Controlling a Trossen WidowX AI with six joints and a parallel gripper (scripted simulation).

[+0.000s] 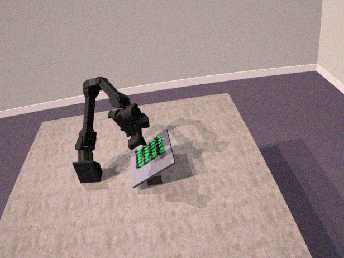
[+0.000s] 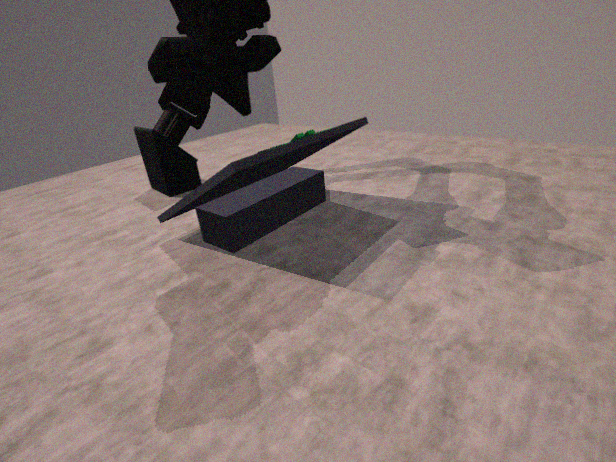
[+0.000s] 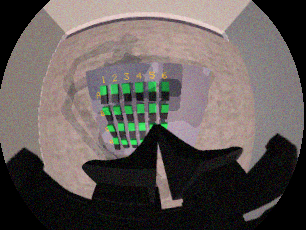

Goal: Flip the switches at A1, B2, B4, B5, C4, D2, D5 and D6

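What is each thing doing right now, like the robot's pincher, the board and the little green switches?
End effector: shut, holding nothing, at the near edge of the switch rows; whether it touches cannot be told.
Panel: tilted, propped on a dark block.
Switches: in a grid showing green; which ends are raised is too small to tell.
Arm: bent over the panel.

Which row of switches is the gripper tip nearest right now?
The row closest to the arm, lowest in the wrist view: the shut gripper tip overlaps it; the other rows lie beyond.
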